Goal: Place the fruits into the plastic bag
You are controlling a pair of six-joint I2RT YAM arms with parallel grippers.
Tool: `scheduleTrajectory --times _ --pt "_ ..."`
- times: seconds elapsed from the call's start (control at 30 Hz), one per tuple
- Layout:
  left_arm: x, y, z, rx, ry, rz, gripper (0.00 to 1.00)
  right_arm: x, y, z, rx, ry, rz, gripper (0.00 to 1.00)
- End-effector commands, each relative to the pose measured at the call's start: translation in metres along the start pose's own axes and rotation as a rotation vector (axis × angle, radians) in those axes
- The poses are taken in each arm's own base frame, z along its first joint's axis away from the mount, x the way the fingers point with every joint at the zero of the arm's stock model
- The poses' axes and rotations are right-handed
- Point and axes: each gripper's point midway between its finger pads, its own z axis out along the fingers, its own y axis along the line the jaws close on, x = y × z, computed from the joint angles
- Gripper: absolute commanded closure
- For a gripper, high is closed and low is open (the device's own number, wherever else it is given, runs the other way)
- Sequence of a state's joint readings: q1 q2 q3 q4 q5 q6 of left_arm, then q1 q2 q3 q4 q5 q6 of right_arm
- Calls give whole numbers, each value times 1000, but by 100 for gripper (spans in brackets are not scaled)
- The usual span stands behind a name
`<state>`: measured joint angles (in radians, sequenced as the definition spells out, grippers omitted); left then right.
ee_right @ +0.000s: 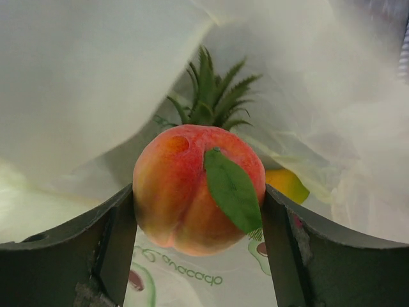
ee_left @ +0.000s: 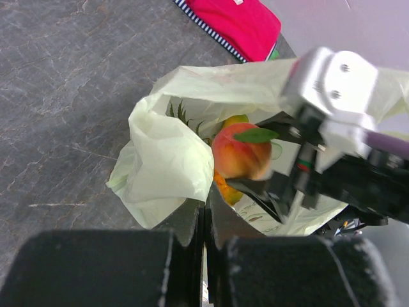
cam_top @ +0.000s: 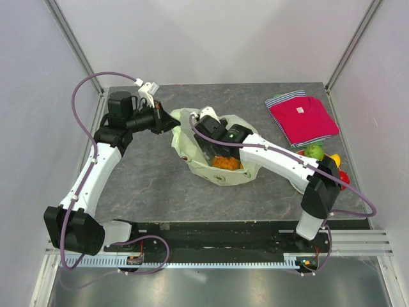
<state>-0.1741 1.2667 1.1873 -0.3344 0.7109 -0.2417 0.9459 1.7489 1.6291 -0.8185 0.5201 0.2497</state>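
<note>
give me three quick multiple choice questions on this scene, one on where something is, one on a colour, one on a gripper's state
1. Where is the peach?
A) on the bare table
B) between the right gripper's fingers, inside the plastic bag
C) on a plate

2. What colour is the folded shirt?
A) blue
B) yellow
C) red

3. How is the left gripper?
A) shut on the bag's edge
B) wide open
C) holding a pineapple

Answers:
1 B: the right wrist view shows a finger on each side of it, with bag film all around.
2 C: it is plainly red in the top view.
3 A: its jaws meet with bag film pinched between them.
</note>
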Motion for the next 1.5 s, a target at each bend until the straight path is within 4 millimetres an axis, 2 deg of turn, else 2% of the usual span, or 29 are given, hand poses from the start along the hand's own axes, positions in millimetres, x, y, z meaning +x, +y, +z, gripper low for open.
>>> scheduleTrajectory --times 0.0,0.03,0.1,0.13,0.27,0.37,0.53,0.77,0.87,1.17,1.37,1.47 --pt "-7 -4 -2 24 -26 51 99 18 0 16 -47 39 103 79" --pt "-7 -4 -2 24 -26 51 98 31 -2 25 -46 69 116 78" --pt "-6 -4 -2 25 -25 50 98 35 3 36 -80 67 156 76" --pt "-6 -4 -3 25 -26 51 98 48 7 43 -104 102 182 76" --pt "-6 -4 -2 24 -25 50 98 59 13 56 -113 119 209 69" --pt "-6 -4 -3 25 -25 49 98 67 14 62 -102 137 205 58" --pt "-7 -4 -3 25 -26 51 99 74 15 66 -95 155 201 28" --pt "-6 -4 -2 28 -22 47 99 68 12 59 -96 134 208 6" --pt "-5 -4 -2 27 -21 46 98 55 9 51 -105 89 225 2" --pt "-5 -4 -1 29 -19 43 98 14 0 16 -168 -61 273 2" --pt "-5 -3 -1 30 -19 42 98 -22 -10 -29 -239 -205 305 2" --pt "-5 -4 -1 32 -20 43 98 -43 -13 -67 -331 -319 295 2"
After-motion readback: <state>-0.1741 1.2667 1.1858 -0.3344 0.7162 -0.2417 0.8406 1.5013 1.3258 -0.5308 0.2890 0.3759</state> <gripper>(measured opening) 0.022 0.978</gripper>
